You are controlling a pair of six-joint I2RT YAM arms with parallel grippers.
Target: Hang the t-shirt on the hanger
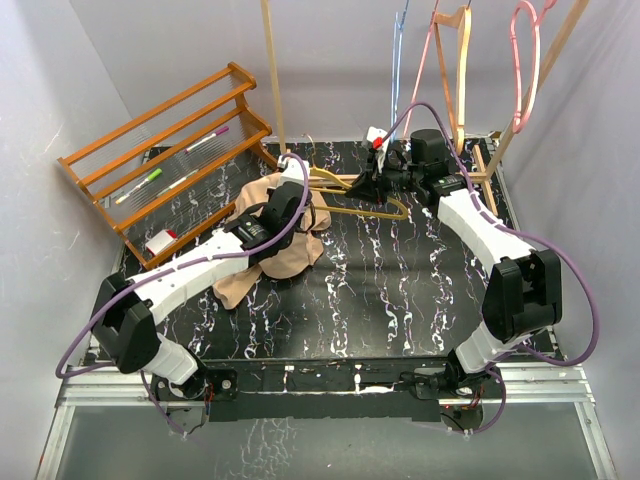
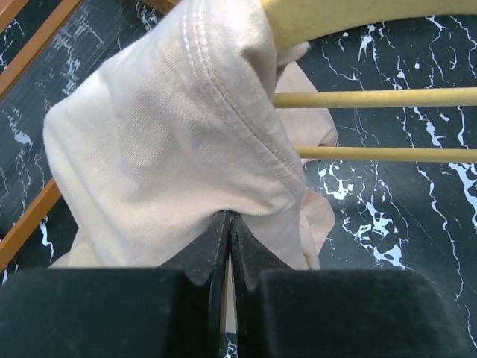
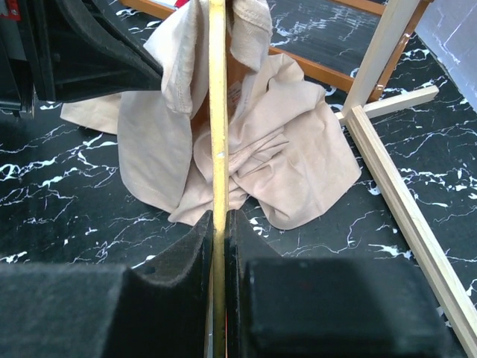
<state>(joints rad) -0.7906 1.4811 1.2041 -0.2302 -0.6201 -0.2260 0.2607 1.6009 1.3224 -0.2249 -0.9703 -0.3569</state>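
"Looking at our left arm (image 1: 200,265), how do we have it posed?"

"We have it reaching forward and to the right from the near-left corner. The elbow is out to the left and the wrist is tipped down over the cloth. Our left claw (image 2: 229,224) is pinched tight on a fold of the plain tan-beige fabric t-shirt (image 2: 164,134), with the fingertips pressed together and cloth caught between them."

"Where do we see the t-shirt?"

"It is mostly bunched on the black, white-veined marble-pattern bench (image 1: 380,290), left of the middle. One part is lifted, and its stitched edge is draped over the end of the thin mustard-yellow clothes hanger (image 2: 373,98). From our left wrist we see the hanger's curved shoulder and two bars coming out of the fabric to the right."

"And our right arm (image 1: 480,225)?"

"Its elbow is raised near the right edge, and the forearm stretches back and left toward the far middle. Our right claw (image 3: 218,224) is closed on the hanger. That wrist view shows the hanger edge-on, running straight away into the shirt."

"What stands around us?"

"A pale wooden stand (image 3: 387,186) is just right of the shirt, and an orange-brown wooden rack (image 1: 160,170) is at the far left."
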